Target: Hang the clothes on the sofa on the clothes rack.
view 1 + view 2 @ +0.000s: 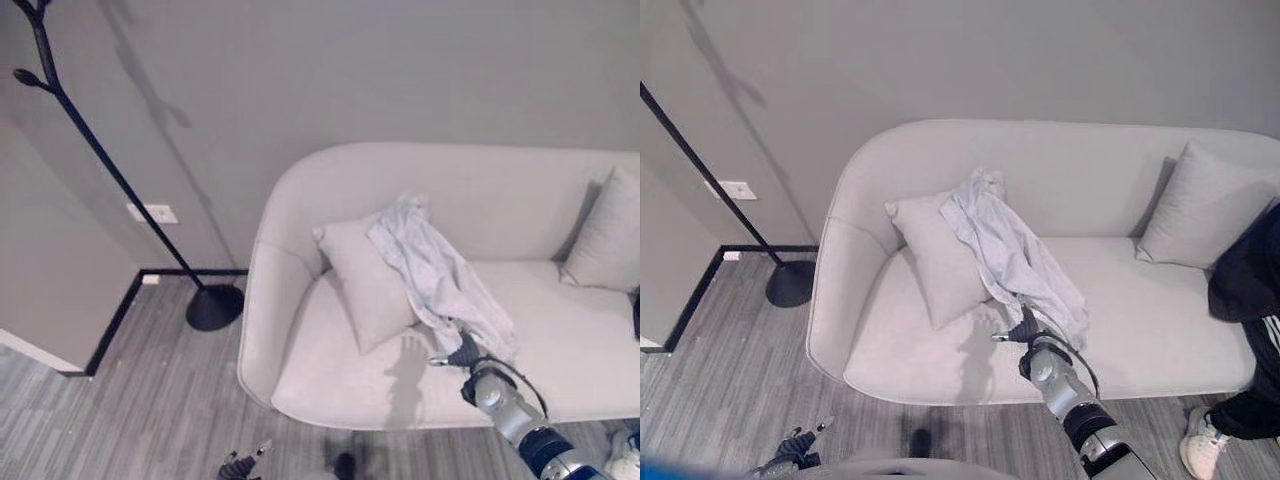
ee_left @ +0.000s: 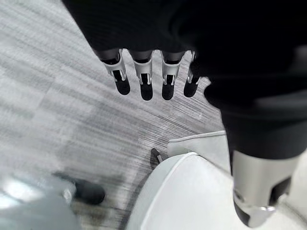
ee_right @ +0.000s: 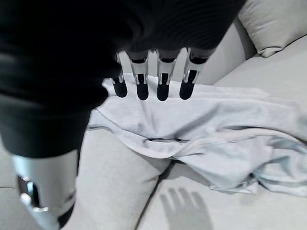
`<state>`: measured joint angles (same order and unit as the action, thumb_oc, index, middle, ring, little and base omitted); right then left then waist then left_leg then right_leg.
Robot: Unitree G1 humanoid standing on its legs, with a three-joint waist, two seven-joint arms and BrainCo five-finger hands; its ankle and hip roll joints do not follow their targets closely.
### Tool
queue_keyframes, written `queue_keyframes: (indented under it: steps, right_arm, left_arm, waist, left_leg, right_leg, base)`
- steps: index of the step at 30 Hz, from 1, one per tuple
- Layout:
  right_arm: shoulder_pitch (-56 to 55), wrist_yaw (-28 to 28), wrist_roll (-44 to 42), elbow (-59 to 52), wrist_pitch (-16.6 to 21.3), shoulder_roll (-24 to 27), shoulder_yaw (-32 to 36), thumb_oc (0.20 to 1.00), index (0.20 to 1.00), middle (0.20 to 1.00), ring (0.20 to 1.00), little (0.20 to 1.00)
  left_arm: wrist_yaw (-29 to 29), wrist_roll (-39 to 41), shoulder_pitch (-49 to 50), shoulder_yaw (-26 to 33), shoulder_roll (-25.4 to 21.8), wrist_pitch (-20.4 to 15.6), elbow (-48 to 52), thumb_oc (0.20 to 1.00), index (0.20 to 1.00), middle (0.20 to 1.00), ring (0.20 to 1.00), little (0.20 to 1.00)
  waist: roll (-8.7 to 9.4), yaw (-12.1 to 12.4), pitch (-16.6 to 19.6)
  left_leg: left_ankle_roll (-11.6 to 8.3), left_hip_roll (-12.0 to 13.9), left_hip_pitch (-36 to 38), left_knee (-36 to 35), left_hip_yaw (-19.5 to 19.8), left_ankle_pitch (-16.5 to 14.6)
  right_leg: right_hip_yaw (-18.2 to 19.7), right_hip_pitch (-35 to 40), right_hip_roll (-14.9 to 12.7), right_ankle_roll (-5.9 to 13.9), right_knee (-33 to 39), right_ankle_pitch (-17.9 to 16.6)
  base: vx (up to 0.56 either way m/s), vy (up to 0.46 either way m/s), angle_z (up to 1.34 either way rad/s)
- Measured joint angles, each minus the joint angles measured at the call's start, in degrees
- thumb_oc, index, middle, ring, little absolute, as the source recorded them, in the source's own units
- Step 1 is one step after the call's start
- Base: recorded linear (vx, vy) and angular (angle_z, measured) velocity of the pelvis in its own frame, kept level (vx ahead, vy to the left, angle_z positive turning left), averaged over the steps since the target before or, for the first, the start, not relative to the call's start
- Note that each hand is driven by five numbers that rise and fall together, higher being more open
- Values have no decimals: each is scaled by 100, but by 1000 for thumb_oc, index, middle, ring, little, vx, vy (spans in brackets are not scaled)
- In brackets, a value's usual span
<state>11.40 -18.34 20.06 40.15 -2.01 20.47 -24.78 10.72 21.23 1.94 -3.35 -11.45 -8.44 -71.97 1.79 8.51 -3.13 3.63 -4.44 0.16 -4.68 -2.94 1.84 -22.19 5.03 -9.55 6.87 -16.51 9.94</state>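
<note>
step: reach for garment | shirt (image 1: 1012,252) draped over cushion (image 1: 935,262) on sofa (image 1: 890,350) | my right hand (image 1: 1026,328) above shirt's lower hem, fingers straight, holding nothing | next: lower, pinch cloth, carry to rack (image 1: 70,110) left of sofa

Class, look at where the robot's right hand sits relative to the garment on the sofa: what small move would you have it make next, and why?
Probably lower the right hand onto the pale garment and close the fingers on a fold. The fingers are straight and hover just above the cloth, holding nothing, and the garment lies draped over the cushion on the sofa, far from the clothes rack.
</note>
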Motion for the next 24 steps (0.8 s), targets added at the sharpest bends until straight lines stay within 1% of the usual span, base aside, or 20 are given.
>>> queue_keyframes:
  steps: [1,2,3,4,5,6,7,8,9,10,11,12,14,15,16,17,18,20,23,24]
  right_arm:
    - [-34,-2,9,74,-33,37,5,1000,1000,1000,1000,1000]
    - [-73,-7,23,143,-64,50,12,1000,1000,1000,1000,1000]
    - [-71,-13,36,151,-46,89,12,1000,1000,1000,1000,1000]
    - [-66,-47,46,210,-53,127,34,1000,1000,1000,1000,1000]
    - [-66,-73,72,335,-70,151,84,1000,1000,1000,1000,1000]
    - [-71,-108,125,363,-97,154,155,1000,1000,1000,1000,1000]
    - [-31,-210,196,357,-106,215,218,1000,1000,1000,1000,1000]
    - [0,-229,210,357,-106,273,222,1000,1000,1000,1000,1000]
    - [24,-258,244,424,-94,353,228,1000,1000,1000,1000,1000]
    - [32,-270,246,504,-80,443,228,1000,1000,1000,1000,1000]
    - [81,-333,246,705,-168,645,333,1000,1000,1000,1000,1000]
    - [104,-398,246,777,-196,678,442,1000,1000,1000,1000,1000]
    - [130,-443,245,853,-280,754,482,1000,1000,1000,1000,1000]
    - [120,-479,243,931,-291,708,545,1000,1000,1000,1000,1000]
    - [85,-504,241,997,-306,632,610,1000,1000,1000,1000,1000]
    - [177,-494,238,1056,-303,569,623,1000,1000,1000,1000,1000]
    - [220,-518,235,1078,-282,593,644,1000,1000,1000,1000,1000]
    - [221,-547,229,1291,-279,684,653,1000,1000,1000,1000,1000]
    - [502,-711,181,1501,-270,779,822,1000,1000,1000,1000,1000]
    - [586,-758,180,1509,-271,784,916,1000,1000,1000,1000,1000]
  left_arm:
    - [-8,-15,55,-45,0,21,-52,1000,1000,1000,1000,1000]
    - [-5,-40,74,-157,-87,32,-100,1000,1000,1000,1000,1000]
    - [-36,-164,104,-149,-117,28,-99,1000,1000,1000,1000,1000]
    - [-36,-197,94,-251,-168,31,-168,1000,1000,1000,1000,1000]
    - [-59,-229,30,-313,-197,34,-208,1000,1000,1000,1000,1000]
    - [-66,-229,21,-309,-213,25,-202,1000,1000,1000,1000,1000]
    - [-81,-228,9,-289,-256,27,-196,1000,1000,1000,1000,1000]
    - [-83,-228,7,-290,-256,27,-196,1000,1000,1000,1000,1000]
    - [-88,-228,39,-294,-235,29,-211,1000,1000,1000,1000,1000]
    - [-88,-227,11,-294,-211,27,-211,1000,1000,1000,1000,1000]
    - [-92,-227,-195,-292,-206,26,-301,1000,1000,1000,1000,1000]
    - [-85,-227,-278,-295,-221,26,-324,1000,1000,1000,1000,1000]
    - [-80,-228,-304,-317,-209,19,-303,1000,1000,1000,1000,1000]
    - [-79,-229,-250,-320,-199,15,-245,1000,1000,1000,1000,1000]
    - [-79,-228,-193,-292,-268,11,-188,1000,1000,1000,1000,1000]
    - [-83,-221,-74,-238,-241,-9,-143,1000,1000,1000,1000,1000]
    - [-92,-215,-21,-266,-156,-17,-120,1000,1000,1000,1000,1000]
    - [-106,-206,21,-375,-50,-35,-17,1000,1000,1000,1000,1000]
    - [-112,-202,67,-478,-47,-35,100,1000,1000,1000,1000,1000]
    - [-112,-202,65,-478,-48,-36,140,1000,1000,1000,1000,1000]
  waist:
    - [-46,-35,20]
    - [-3,-45,35]
    - [83,-29,52]
    - [133,-65,32]
    - [128,-57,28]
    - [119,-52,22]
    - [108,-54,5]
    - [106,-46,-31]
    - [75,-24,-53]
    - [38,-42,-84]
    - [73,-179,-189]
    - [80,-224,-259]
    - [87,-294,-372]
    - [99,-346,-355]
    - [203,-394,-331]
    - [319,-296,-308]
    - [220,-389,-304]
    - [133,-367,-278]
    - [86,-333,-317]
    - [68,-333,-342]
  left_leg:
    - [99,8,10,134,56,-96]
    - [236,-123,103,253,121,-204]
    - [470,-212,90,325,172,-189]
    - [505,-278,143,319,272,-189]
    - [525,-284,204,305,389,-183]
    - [528,-263,233,286,468,-178]
    - [361,-236,253,284,635,-179]
    - [314,-236,293,272,687,-188]
    - [207,-242,297,290,846,-226]
    - [147,-222,281,289,940,-235]
    - [132,-233,210,264,1215,-283]
    - [126,-261,217,249,1329,-279]
    - [68,-267,335,124,1577,-249]
    - [56,-254,429,82,1717,-268]
    - [6,-272,516,57,1794,-249]
    - [-102,-201,610,21,1812,-267]
    - [-179,-84,544,85,1981,-231]
    - [-257,104,500,88,2113,-201]
    - [-442,404,284,89,2156,-253]
    - [-460,466,222,89,2227,-252]
  right_leg:
    - [74,-317,-205,14,-891,51]
    - [94,-671,-609,117,-1723,75]
    - [268,-885,-798,190,-2071,69]
    - [325,-1014,-960,193,-2350,65]
    - [409,-1112,-955,224,-2315,79]
    - [491,-1171,-894,222,-2148,78]
    - [714,-1297,-634,197,-1187,53]
    - [710,-1323,-552,202,-747,-54]
    - [881,-1383,-344,196,40,-277]
    - [1078,-1391,-192,184,550,-414]
    - [1801,-1431,8,366,1980,-1002]
    - [1924,-1460,-32,424,2269,-1254]
    - [1905,-1485,-69,440,2262,-1738]
    - [1811,-1255,-76,377,2264,-1797]
    - [1689,-986,-89,307,2259,-1859]
    - [1550,-687,22,64,2226,-1962]
    - [1441,-624,113,42,2226,-1979]
    - [1315,-570,267,21,2227,-1961]
    - [1139,-642,534,-260,2228,-1738]
    - [1104,-674,590,-291,2228,-1718]
  base:
    - [103,152,14]
    - [157,174,18]
    - [118,68,29]
    - [137,24,47]
    - [137,-39,55]
    - [137,-87,69]
    - [188,-211,64]
    - [201,-236,62]
    - [219,-263,43]
    - [228,-235,99]
    - [216,-206,116]
    - [235,-223,120]
    - [126,-137,67]
    - [99,-158,65]
    - [217,-328,45]
    - [194,-298,52]
    - [165,-279,51]
    - [36,-109,64]
    - [23,-135,53]
    - [-15,-102,48]
